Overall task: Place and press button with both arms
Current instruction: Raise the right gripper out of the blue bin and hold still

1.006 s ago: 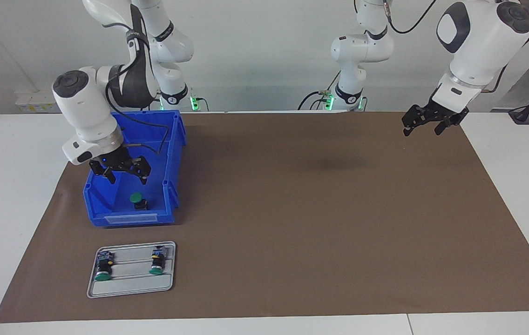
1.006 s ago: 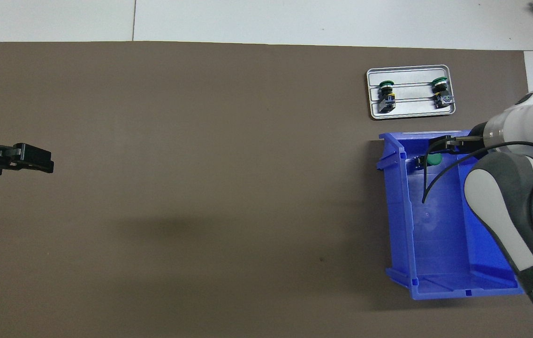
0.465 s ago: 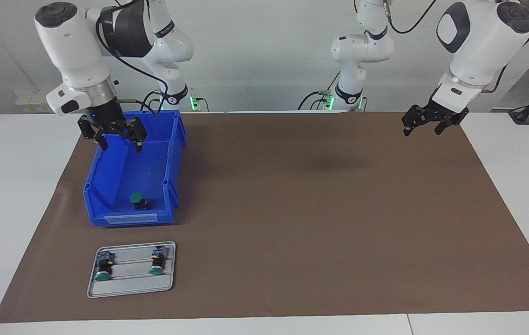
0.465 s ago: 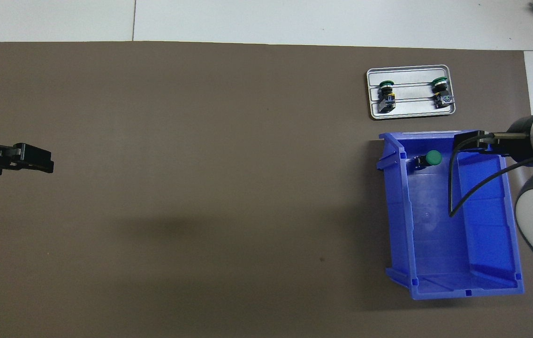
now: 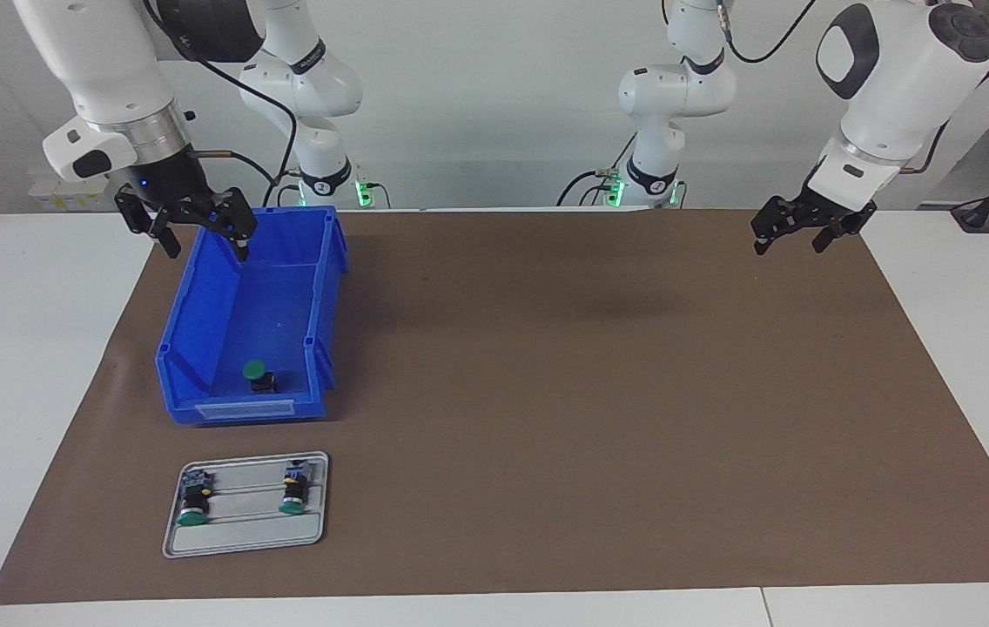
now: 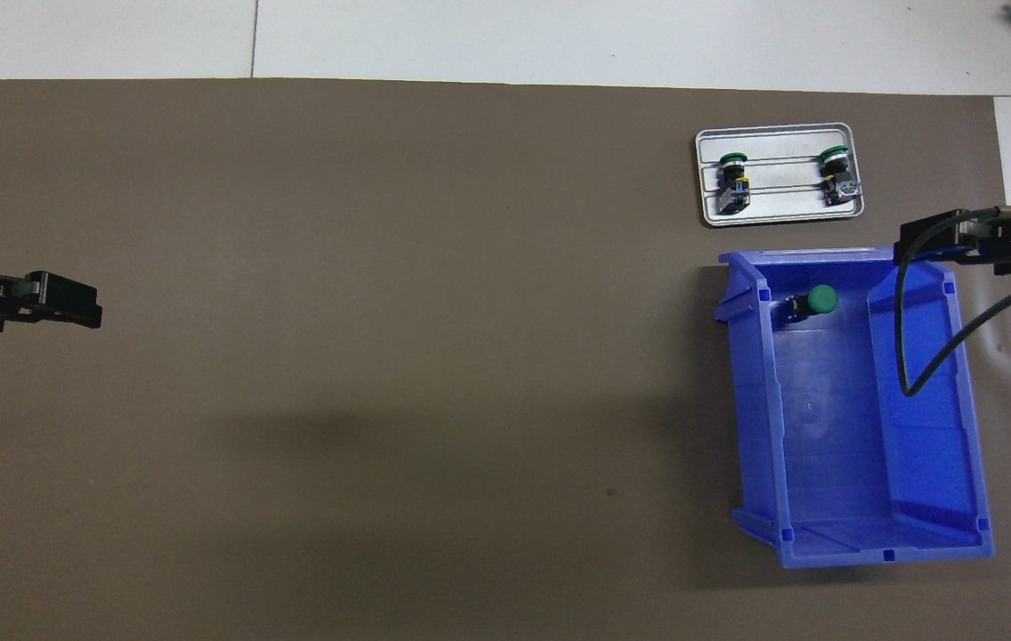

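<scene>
In blue bin (image 5: 198,331), at its end farther from robots, button (image 5: 259,374) sitting green cap up — untouched. Bin lying on brown mat (image 5: 599,392) toward right arm's end of desk. Right gripper (image 5: 198,228) hanging over bin's tray-side rim corner, fingers spread, gripping nothing. Left gripper (image 5: 795,229) waiting over mat's side at left arm's end — fingers apart, empty. Grey tray (image 5: 242,540) near mat's farther edge carrying two lookalike buttons (image 5: 193,501).
</scene>
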### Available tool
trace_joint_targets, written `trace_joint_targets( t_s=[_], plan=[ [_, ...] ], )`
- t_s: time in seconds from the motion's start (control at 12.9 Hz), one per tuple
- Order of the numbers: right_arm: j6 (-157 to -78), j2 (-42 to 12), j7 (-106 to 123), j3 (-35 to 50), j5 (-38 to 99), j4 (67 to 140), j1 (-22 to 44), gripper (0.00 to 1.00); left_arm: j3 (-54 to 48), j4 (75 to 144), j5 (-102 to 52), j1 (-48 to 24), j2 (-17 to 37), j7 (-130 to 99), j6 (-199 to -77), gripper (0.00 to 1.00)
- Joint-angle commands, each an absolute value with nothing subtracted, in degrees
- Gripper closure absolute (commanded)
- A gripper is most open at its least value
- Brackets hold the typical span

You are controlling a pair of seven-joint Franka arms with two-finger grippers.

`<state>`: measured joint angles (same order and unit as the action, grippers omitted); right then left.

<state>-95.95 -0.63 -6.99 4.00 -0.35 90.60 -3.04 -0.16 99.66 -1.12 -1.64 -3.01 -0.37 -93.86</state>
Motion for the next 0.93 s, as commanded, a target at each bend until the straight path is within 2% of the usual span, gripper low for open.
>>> trace_joint_targets(
  t_s=[0.0,0.85],
  plan=[
    [-94.57,-1.93,-7.65,4.22,1.05,88.68,-2.46,0.01,-0.70,101.87,-0.26,-0.97,-4.92,-0.97,-94.83,0.00],
    [-93.00,-0.71,-7.65,3.96,1.05,88.94,-2.55,0.01,-0.70,101.87,-0.26,-0.97,-4.92,-0.97,-94.83,0.00]
  ],
)
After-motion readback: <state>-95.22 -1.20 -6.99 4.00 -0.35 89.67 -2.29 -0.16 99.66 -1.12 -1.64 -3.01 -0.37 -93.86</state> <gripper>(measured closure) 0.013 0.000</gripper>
